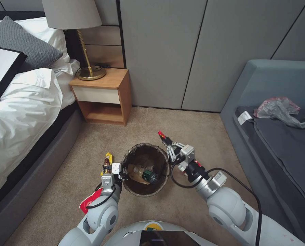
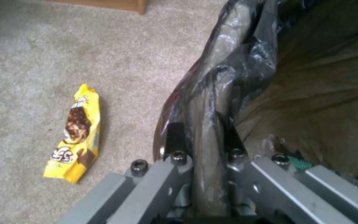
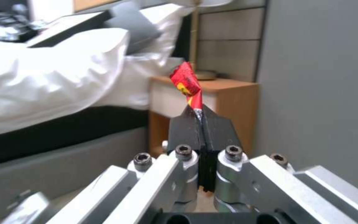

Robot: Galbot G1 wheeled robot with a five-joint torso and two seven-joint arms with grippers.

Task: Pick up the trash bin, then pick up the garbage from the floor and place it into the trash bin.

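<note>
Head view | trash bin (image 1: 145,169): green-labelled bottle (image 1: 146,174), tan paper bag (image 1: 135,173) inside

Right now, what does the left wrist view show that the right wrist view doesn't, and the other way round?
Left wrist view: the left gripper shut on the bin rim and its dark liner, a look down into the bin, and a yellow wrapper lying on the carpet beside it.

Right wrist view: the right gripper shut on a red wrapper held up in the air, with the bed and grey wall panels behind.

Shared: the wooden nightstand, a corner of which shows in the left wrist view.
</note>
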